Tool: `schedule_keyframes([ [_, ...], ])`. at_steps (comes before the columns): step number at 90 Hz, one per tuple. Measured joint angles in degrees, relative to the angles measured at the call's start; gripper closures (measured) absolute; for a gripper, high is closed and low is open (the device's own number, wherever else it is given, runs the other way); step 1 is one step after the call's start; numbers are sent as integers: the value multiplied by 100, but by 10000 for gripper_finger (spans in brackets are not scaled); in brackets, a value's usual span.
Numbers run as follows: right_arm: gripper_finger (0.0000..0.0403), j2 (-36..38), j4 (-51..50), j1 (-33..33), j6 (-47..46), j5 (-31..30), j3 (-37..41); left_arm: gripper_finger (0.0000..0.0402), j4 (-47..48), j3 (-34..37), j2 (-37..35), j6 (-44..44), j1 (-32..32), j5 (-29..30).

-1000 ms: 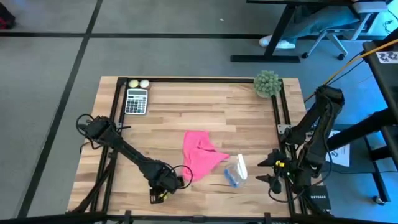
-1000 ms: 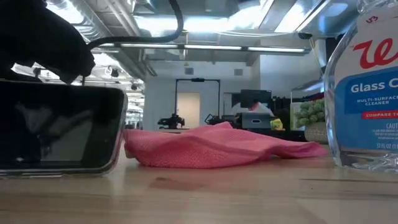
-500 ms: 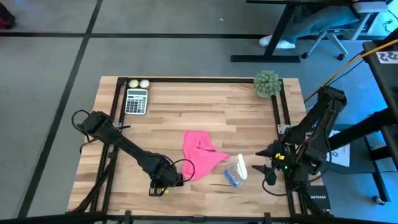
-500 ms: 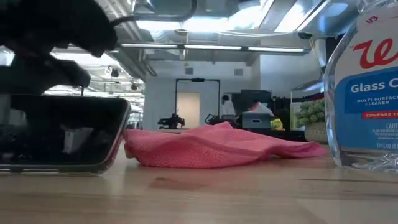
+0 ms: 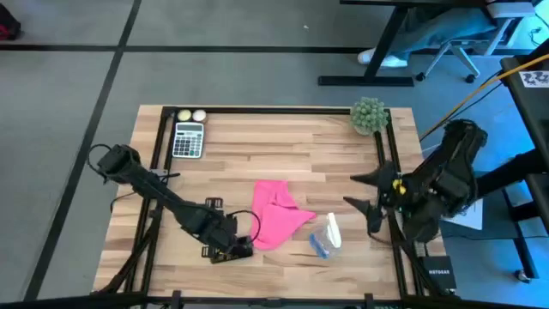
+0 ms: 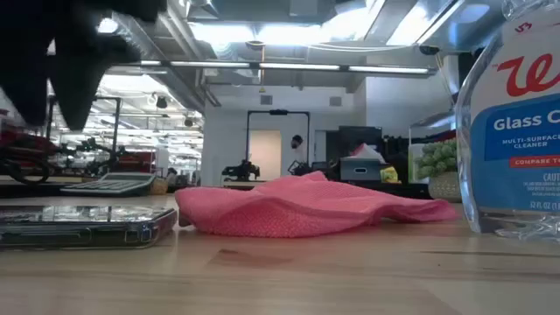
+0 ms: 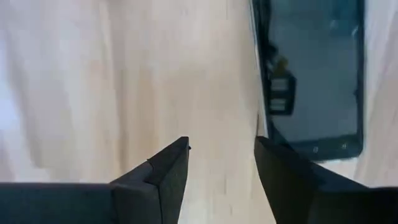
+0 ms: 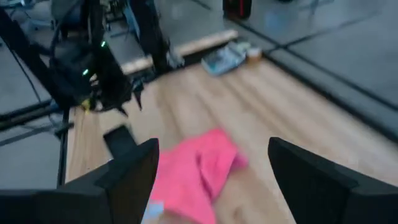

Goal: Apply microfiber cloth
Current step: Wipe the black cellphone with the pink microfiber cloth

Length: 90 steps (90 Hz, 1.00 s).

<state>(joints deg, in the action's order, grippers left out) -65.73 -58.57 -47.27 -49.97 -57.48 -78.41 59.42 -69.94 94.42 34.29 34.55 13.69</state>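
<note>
pink cloth (image 5: pixel 274 216): crumpled mid-table, between phone (image 5: pixel 210 205) and spray bottle (image 5: pixel 327 237) | left gripper (image 5: pixel 230 251): fingers spread, empty, above table near phone | right gripper (image 5: pixel 364 199): fingers spread wide, empty, at table's right edge

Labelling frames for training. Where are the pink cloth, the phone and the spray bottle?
pink cloth (image 5: pixel 276 216): high view, middle of fabric.
phone (image 6: pixel 83 224): low view, side edge.
spray bottle (image 5: pixel 329 235): high view, clear body.

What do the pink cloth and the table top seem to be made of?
The microfiber cloth looks like soft woven fabric: matte, with a fine grid texture and loose folds. The table top looks like wood, probably joined strips with a smooth light finish: parallel planks in varied tan tones show from above.
</note>
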Motion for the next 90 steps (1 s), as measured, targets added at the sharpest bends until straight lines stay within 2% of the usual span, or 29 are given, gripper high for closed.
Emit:
schedule_keyframes([
  [7, 114, 2, 883, 474, 1174, 473, -61, 240, -250, 305, -231, 370, 229, 167],
  [17, 114, -246, 2108, 1255, 2659, 1488, -63, 256, -839, 993, -537, 1049, 557, 360],
  [30, 114, -986, 3107, 2317, 3759, 3038, -63, 270, -1843, 1887, -838, 1848, 752, 514],
  [45, 114, -2048, 3469, 3389, 3885, 4399, -121, 273, -2511, 2403, -882, 2258, 746, 516],
  [59, 114, -3057, 3176, 4017, 3853, 5160, -661, 273, -2915, 2589, -882, 2269, 747, 500],
  [73, 114, -3934, 2948, 4303, 3849, 5611, -1034, 273, -3133, 2654, -880, 2261, 747, 497],
  [90, 114, -4670, 2831, 4362, 3820, 5876, -1002, 273, -3211, 2652, -880, 2229, 747, 501],
])
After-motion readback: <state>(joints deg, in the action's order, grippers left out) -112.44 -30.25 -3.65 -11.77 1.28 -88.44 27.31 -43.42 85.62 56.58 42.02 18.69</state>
